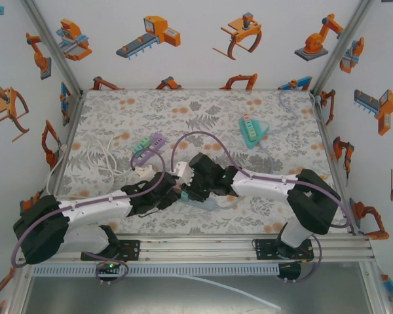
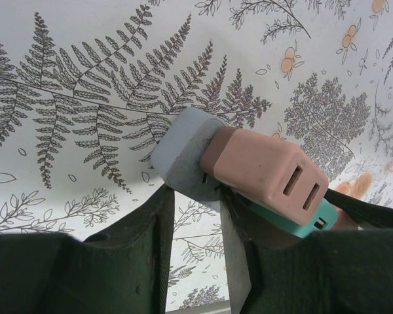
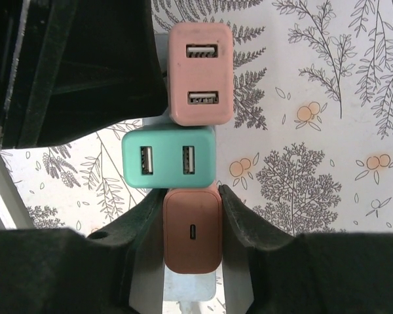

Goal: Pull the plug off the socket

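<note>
Bright, even, diffuse light falls from above the surface (image 1: 203, 118), and the white walls (image 1: 183, 62) around it add fill without glare. The left arm (image 1: 98, 209) and right arm (image 1: 268, 186) cast only pale, soft-edged shadows on the surface. The top view bends at its edges: the frame posts (image 1: 55, 46) at the surface's far corners lean outward. In both wrist views the surface print is crisp. The left gripper (image 2: 195, 193) shows dark, soft and nearly featureless, while the grey power strip (image 2: 183, 150) it clamps is evenly lit. The brown charger (image 3: 192, 232) pinched in the right gripper (image 3: 192, 196) lies in shade.
</note>
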